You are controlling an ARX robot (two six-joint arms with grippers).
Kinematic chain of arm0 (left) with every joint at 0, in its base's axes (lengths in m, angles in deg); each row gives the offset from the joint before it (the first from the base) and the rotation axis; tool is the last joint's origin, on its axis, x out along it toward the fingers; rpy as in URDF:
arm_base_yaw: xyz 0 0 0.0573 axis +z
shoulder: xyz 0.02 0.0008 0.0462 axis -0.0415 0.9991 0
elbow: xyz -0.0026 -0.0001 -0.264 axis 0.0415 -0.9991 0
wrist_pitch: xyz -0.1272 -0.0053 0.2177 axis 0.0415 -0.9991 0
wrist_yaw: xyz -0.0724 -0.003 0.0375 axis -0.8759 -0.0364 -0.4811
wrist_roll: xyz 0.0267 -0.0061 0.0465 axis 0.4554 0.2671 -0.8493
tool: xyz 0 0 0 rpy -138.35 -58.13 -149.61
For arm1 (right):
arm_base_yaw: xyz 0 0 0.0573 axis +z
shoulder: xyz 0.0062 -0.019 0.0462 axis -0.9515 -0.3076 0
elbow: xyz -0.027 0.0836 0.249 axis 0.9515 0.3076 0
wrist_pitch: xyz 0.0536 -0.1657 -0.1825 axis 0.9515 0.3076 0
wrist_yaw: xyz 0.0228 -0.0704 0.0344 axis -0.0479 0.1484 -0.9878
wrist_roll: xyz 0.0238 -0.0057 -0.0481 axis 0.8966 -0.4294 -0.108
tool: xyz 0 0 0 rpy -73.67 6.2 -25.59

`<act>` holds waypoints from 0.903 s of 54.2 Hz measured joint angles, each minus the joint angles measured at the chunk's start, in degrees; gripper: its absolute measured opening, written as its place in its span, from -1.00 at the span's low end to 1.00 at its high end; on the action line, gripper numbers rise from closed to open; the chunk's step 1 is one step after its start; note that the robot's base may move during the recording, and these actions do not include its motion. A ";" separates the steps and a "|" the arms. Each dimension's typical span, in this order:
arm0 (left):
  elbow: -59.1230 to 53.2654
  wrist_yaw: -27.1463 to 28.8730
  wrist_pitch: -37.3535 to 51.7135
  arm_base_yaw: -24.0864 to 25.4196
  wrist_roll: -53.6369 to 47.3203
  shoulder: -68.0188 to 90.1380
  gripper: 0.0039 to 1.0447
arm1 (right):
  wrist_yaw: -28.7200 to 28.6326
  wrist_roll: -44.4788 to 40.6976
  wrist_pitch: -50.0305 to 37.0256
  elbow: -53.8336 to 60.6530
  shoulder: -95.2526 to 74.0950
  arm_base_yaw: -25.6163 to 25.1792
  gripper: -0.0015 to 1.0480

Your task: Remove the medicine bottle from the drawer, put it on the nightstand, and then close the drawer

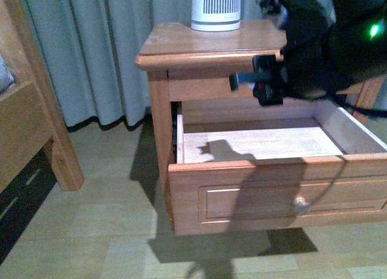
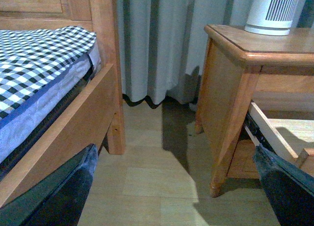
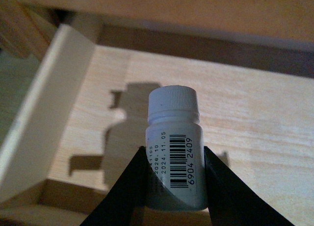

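On gripped medicine bottle (image 3: 174,146): barcode (image 3: 179,162) 6904 2409.

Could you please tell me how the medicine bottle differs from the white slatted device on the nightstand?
The medicine bottle is held in the right claw over the open drawer; the slatted device stands free on the nightstand top. The bottle carries a barcode label and a ribbed cap; the device shows dark vertical slats. Both are white cylinders.
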 joint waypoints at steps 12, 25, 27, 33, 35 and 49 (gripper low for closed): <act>0.00 0.00 0.00 0.00 0.00 0.00 0.88 | -1.16 -0.92 8.81 -22.67 -2.34 -3.15 -0.44; 0.00 0.00 0.00 0.00 0.02 0.00 0.88 | 1.07 -6.56 16.70 -47.82 -20.63 -7.17 -0.44; 0.00 -0.02 0.00 0.00 0.00 0.00 0.88 | 1.92 -7.21 17.81 -51.69 -24.50 -7.43 -0.44; 0.00 0.00 0.00 0.00 0.02 0.00 0.88 | 3.32 -8.48 18.67 -57.79 -29.90 -7.58 -0.11; 0.00 0.00 0.00 0.00 0.00 0.00 0.88 | 3.34 -8.48 18.58 -57.94 -30.36 -7.58 -0.01; 0.00 0.00 0.00 0.00 0.02 0.00 0.88 | 1.46 -7.82 12.63 -50.58 -24.17 -7.08 0.76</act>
